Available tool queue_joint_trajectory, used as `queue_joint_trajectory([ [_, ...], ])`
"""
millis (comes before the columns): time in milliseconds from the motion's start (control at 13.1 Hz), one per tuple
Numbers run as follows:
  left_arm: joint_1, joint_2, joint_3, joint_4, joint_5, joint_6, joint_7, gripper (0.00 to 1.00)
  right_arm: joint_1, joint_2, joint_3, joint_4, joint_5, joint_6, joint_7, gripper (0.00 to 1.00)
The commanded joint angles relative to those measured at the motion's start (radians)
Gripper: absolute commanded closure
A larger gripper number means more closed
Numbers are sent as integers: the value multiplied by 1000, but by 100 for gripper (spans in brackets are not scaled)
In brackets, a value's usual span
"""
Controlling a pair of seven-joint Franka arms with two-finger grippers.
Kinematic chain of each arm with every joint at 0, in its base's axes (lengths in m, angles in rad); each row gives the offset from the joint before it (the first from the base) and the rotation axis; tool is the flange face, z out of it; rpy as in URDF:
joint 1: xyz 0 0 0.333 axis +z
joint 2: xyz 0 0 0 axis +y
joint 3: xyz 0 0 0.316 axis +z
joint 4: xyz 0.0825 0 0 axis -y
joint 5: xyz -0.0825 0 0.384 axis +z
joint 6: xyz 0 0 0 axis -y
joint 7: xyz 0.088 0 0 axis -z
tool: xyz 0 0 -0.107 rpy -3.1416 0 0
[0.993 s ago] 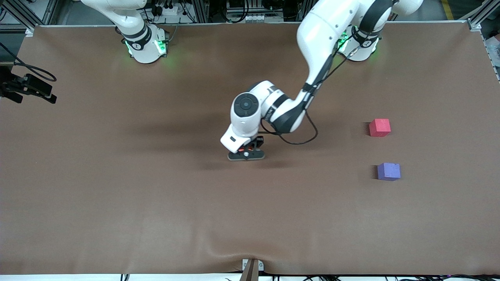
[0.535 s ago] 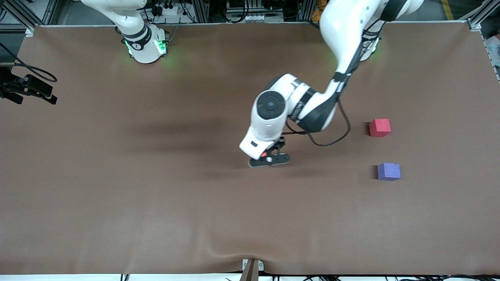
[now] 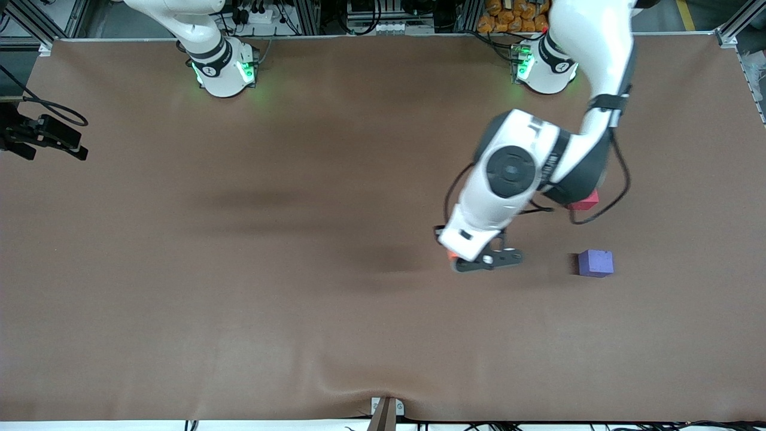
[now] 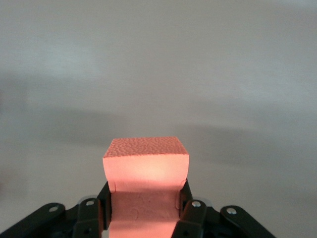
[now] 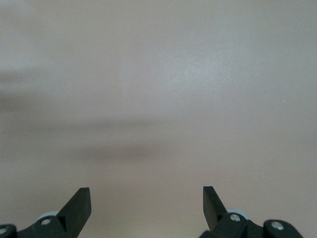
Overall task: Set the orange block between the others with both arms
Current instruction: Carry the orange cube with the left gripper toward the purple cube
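Note:
My left gripper point(image 3: 480, 261) hangs over the brown table point(image 3: 239, 299), shut on the orange block point(image 4: 146, 166). In the left wrist view its black fingers point(image 4: 105, 198) press the block's two sides. In the front view only an orange sliver point(image 3: 452, 256) shows under the wrist. The purple-blue cube point(image 3: 595, 263) sits on the table toward the left arm's end, apart from the gripper. The pinkish-red cube point(image 3: 587, 202) lies farther from the front camera, mostly hidden by the left arm. My right gripper point(image 5: 147, 203) is open over bare table. That arm waits by its base point(image 3: 222, 69).
My black right gripper with its cables point(image 3: 42, 137) hangs high over the table at the right arm's end. A small bracket point(image 3: 386, 410) stands at the front edge. Racks and cables line the edge by the bases.
The left arm has swung from the table's middle toward the two cubes, carrying the orange block. It now covers most of the pinkish-red cube. The cubes have not moved.

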Motion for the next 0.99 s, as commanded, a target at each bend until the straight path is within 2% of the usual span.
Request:
queue_joint_trajectory([
  [0, 63, -108, -13, -161, 14, 18, 83, 84, -19, 2, 18, 8, -5, -2, 14, 0],
  [229, 136, -160, -13, -257, 15, 46, 199, 83, -19, 2, 18, 8, -5, -2, 14, 0],
  [916, 330, -301, -13, -595, 17, 279, 518, 82, -18, 2, 18, 8, -5, -2, 14, 0],
])
